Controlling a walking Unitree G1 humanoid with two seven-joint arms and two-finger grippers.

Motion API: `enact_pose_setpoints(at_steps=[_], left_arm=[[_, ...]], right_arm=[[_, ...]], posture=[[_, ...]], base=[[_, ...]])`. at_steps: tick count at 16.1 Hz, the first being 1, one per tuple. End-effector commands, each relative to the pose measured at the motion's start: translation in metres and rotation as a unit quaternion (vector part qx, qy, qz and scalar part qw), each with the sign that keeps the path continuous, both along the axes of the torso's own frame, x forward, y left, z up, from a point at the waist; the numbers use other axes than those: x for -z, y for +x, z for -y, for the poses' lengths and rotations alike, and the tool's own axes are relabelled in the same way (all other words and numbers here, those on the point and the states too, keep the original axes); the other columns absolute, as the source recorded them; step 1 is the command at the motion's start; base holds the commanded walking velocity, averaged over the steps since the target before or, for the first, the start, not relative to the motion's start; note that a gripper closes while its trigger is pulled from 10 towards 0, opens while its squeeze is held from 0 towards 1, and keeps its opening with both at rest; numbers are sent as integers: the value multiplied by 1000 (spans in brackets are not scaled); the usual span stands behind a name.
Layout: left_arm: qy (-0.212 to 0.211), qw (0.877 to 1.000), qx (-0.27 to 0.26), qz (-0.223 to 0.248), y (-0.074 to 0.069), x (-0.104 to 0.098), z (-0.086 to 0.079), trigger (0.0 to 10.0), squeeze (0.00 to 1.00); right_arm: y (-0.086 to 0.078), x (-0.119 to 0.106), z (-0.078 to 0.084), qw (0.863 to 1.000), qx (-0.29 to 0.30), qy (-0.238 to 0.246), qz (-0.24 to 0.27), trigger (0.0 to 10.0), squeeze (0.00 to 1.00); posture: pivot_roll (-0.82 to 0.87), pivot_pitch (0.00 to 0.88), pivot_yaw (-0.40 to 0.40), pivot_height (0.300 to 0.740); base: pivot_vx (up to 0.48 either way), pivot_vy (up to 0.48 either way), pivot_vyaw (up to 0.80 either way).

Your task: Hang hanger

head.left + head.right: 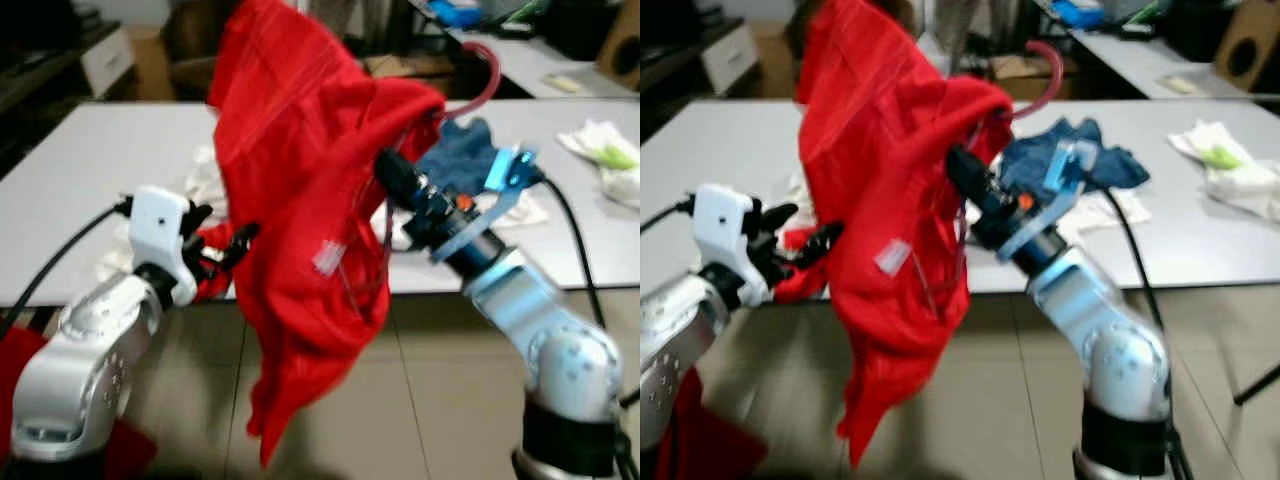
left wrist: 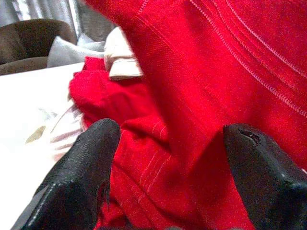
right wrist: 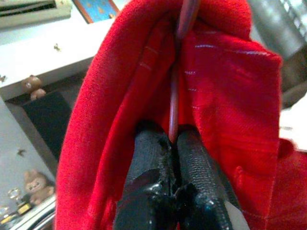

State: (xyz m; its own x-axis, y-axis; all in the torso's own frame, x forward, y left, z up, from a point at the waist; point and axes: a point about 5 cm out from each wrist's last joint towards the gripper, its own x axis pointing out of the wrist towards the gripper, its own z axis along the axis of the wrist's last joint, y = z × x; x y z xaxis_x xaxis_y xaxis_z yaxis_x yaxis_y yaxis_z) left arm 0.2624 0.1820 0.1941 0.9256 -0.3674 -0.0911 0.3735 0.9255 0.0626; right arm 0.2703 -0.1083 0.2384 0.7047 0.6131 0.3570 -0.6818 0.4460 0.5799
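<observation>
A red garment [image 1: 290,200] hangs draped over a dark red hanger, whose hook [image 1: 487,70] curls up behind it. My right gripper [image 3: 172,139] reaches into the garment from the right and is shut on the hanger's thin wire [image 3: 173,96]. In the eye views its fingertips [image 1: 962,168] show in front of the cloth. My left gripper [image 1: 225,245] is open at the garment's lower left edge, in front of the table. Red cloth lies between its black fingers [image 2: 91,158], which do not grip it.
A long white table [image 1: 80,160] stands just ahead, with a blue cloth [image 1: 460,160], white cloths [image 1: 605,150] at the right and pale cloths [image 1: 205,180] behind the garment. Tiled floor [image 1: 440,380] lies below. More tables and clutter stand at the back.
</observation>
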Motion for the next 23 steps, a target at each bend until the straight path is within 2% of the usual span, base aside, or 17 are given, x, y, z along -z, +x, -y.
enact_pose_setpoints(at_steps=[1, 3, 6, 7, 10, 11, 12, 13, 14, 15, 17, 18, 19, 20, 23], left_arm=[[6, 1000, -9, 8, -1, -2, -2, 10000, 0], [9, 1000, -20, 12, -2, -2, -3, 10000, 0], [-17, 999, -46, 10, -5, -1, -8, 10000, 0], [-5, 999, -47, 10, -6, 1, -7, 10000, 0], [10, 999, -46, 10, -9, 4, -4, 10000, 0], [13, 999, -44, 10, -9, 5, -3, 10000, 0], [14, 999, -43, 10, -9, 5, -3, 10000, 0], [13, 999, -40, 9, -9, 6, -2, 10000, 0], [11, 999, -36, 8, -8, 6, -1, 10000, 0], [10, 1000, -28, 5, -7, 8, 2, 10000, 0], [17, 1000, -6, -2, -7, 10, 7, 10000, 0], [18, 1000, 1, -7, -8, 11, 9, 10000, 0], [31, 999, 36, -22, -13, 17, 14, 10000, 0], [38, 998, 47, -30, -16, 21, 15, 10000, 0], [49, 997, 38, -52, -19, 31, 11, 10000, 0]], right_arm=[[3, -7, -2, 1000, -1, 1, 8, 10000, 0], [10, -8, 0, 1000, 11, -2, 3, 10000, 0], [17, -15, 1, 1000, 9, 1, 8, 10000, 0], [20, -21, 1, 1000, 6, 7, 15, 10000, 0], [22, -55, 7, 997, 1, 34, 66, 10000, 0], [13, -88, 14, 989, -10, 80, 127, 10000, 0], [9, -99, 17, 984, -15, 99, 147, 10000, 0], [4, -113, 26, 978, -17, 124, 169, 10000, 0], [3, -109, 31, 979, -14, 106, 171, 10000, 0], [8, -91, 33, 987, 2, 70, 142, 10000, 0], [11, -53, 33, 997, 7, 36, 64, 10000, 0], [9, -44, 32, 999, 4, 16, 52, 10000, 0], [0, -19, 30, 1000, -5, -20, 18, 10000, 0], [-6, -6, 31, 999, -11, -30, 4, 10000, 0], [-15, 26, 36, 995, 3, -95, -33, 10000, 0]], posture=[[-69, 0, 31, 740], [-63, 0, 18, 740], [-59, 0, 6, 740], [-54, 0, -8, 740], [-49, 0, -18, 740], [-51, 0, -17, 740], [-51, 0, -17, 740], [-60, 0, -9, 740], [-67, 0, -1, 740], [-67, 0, -1, 740], [-71, 0, 7, 740], [-73, 0, 12, 740], [-71, 0, 13, 740], [-71, 0, 10, 740], [-65, 0, 3, 740]], base=[[0, -405, 794], [0, -396, 791], [0, 0, 788], [0, 0, 788], [0, 0, 788], [0, 0, 788], [0, 0, 788], [0, 0, 719], [0, 0, 669], [0, 0, 619], [0, 0, 628], [0, 0, 638], [0, 0, 638], [0, 0, 650], [0, 0, 640]])
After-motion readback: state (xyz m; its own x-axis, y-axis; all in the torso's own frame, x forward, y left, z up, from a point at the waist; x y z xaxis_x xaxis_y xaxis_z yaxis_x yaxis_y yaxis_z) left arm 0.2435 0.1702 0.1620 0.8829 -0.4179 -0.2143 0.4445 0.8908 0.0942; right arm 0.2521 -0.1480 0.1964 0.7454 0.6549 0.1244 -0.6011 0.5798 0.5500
